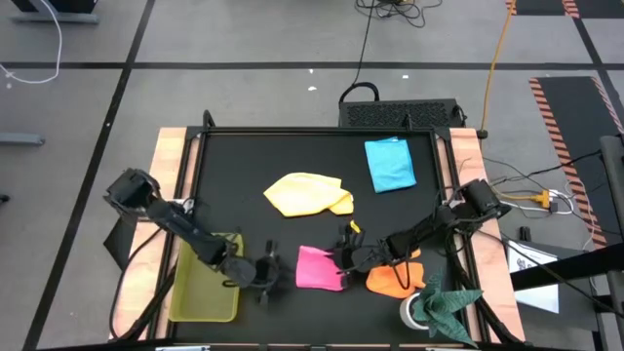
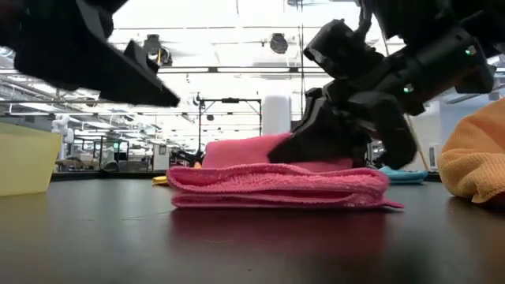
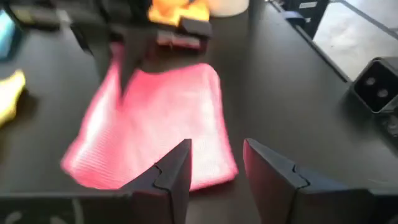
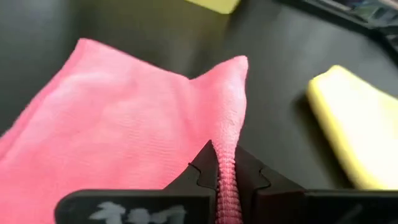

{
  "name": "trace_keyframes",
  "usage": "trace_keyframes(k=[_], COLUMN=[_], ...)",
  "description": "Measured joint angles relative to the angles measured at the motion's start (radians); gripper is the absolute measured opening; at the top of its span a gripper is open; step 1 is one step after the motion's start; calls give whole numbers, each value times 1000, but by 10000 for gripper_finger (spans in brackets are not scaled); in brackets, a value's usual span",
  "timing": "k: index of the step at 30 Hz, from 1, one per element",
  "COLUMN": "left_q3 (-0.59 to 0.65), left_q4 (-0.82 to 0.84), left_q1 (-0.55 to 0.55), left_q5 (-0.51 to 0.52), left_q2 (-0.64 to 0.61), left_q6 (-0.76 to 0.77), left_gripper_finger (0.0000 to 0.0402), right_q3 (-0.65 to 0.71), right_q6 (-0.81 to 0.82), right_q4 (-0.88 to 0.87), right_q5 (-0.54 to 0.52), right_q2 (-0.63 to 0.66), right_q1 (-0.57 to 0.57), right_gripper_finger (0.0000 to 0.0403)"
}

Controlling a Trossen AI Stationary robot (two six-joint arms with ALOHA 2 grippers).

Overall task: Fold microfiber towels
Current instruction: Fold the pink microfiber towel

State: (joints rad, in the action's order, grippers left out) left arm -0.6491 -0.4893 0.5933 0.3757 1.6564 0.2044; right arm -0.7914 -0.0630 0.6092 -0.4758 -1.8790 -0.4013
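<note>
Grey floor with dark tape lines, orange cable (trailing away), bright ceiling lights

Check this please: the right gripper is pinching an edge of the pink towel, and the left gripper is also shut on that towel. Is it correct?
Not quite. The right gripper does pinch an edge of the pink towel, but the left gripper is open and holds nothing; its fingers stand apart just off the towel's near edge. The left wrist view shows this.
</note>
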Motion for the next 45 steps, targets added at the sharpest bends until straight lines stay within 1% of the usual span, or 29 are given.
trace_keyframes(k=[3,6,9,14,18,24,26,30,33,38,42,45], left_q3=[0,0,-4,-40,-60,-60,-61,-61,-61,-61,-61,-61], left_q4=[-72,-189,-246,-251,-249,-232,-246,-293,-298,-303,-301,-304], left_q1=[-1,-18,-41,-71,-85,-134,-154,-196,-229,-265,-280,-285], left_q5=[1,1,-10,-16,-14,-7,-8,-4,-5,-7,-9,-9], left_q2=[75,153,207,253,256,256,274,310,336,347,347,347], left_q6=[43,45,55,71,57,65,79,108,143,166,175,177], left_gripper_finger=[120,99,81,54,34,6,4,15,17,3,14,19], right_q3=[0,0,0,0,0,0,0,0,0,0,0,0], right_q6=[-12,-15,-30,-39,-58,-72,-81,-81,-80,-60,-53,-50], right_q4=[0,-31,-66,-100,-115,-121,-117,-115,-116,-112,-111,-112], right_q5=[-1,-1,-1,0,-18,-50,-50,-49,-44,-43,-39,11], right_q2=[26,51,69,92,94,94,94,94,94,94,97,97], right_q1=[19,42,63,105,133,140,137,136,135,119,106,105], right_gripper_finger=[6,6,6,6,6,6,6,6,6,6,6,6])
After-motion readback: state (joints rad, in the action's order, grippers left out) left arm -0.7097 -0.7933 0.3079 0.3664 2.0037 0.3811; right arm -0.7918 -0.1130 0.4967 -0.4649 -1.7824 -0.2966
